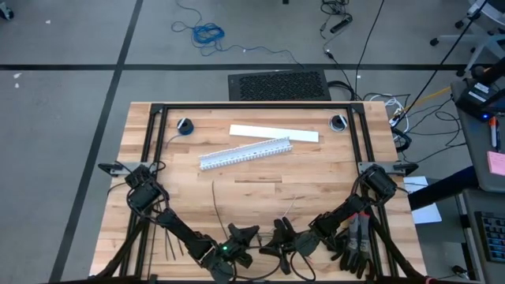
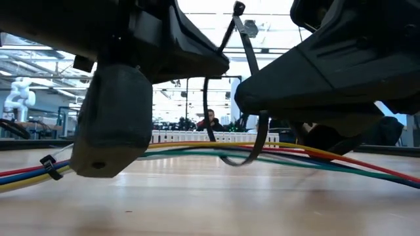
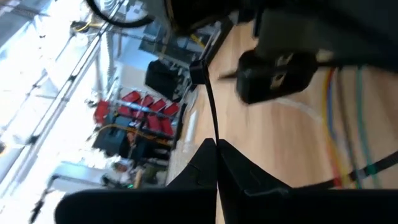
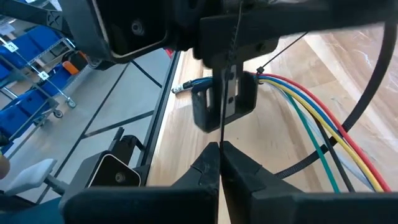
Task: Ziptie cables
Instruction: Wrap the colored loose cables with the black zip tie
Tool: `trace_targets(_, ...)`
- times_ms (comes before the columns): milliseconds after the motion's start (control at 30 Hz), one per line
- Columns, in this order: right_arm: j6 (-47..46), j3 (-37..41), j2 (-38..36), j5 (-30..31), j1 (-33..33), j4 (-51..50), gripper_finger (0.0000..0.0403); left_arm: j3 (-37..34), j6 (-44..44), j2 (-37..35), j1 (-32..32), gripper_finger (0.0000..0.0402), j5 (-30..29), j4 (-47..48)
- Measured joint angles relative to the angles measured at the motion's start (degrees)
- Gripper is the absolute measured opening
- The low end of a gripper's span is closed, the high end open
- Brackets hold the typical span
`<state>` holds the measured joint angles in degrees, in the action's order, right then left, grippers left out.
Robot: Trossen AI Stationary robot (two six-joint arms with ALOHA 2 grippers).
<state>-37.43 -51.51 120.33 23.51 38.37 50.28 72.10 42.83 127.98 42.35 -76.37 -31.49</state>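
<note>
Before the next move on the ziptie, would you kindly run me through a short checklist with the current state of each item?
1. Left claw shut on the ziptie: ok, the thin black strip runs out from between its closed fingers.
2. Right claw shut on the ziptie: ok, a strip runs from its closed tips too.
3. Ziptie looped around the cables: ok, the low view shows the black loop under the coloured wires.
4. Loop pulled tight: not ok, it hangs slack and wide.
5. Spare zipties within reach: ok, beside the left arm.
6. White slotted duct clear of both arms: ok.
</note>
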Motion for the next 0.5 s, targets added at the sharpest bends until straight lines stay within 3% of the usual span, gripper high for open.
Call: trace_targets(500,0.13,0.0,0.0,0.33,-0.02,0.0,0.0,-0.02,-0.06,0.11,0.0,0.0,-1.06,2.25)
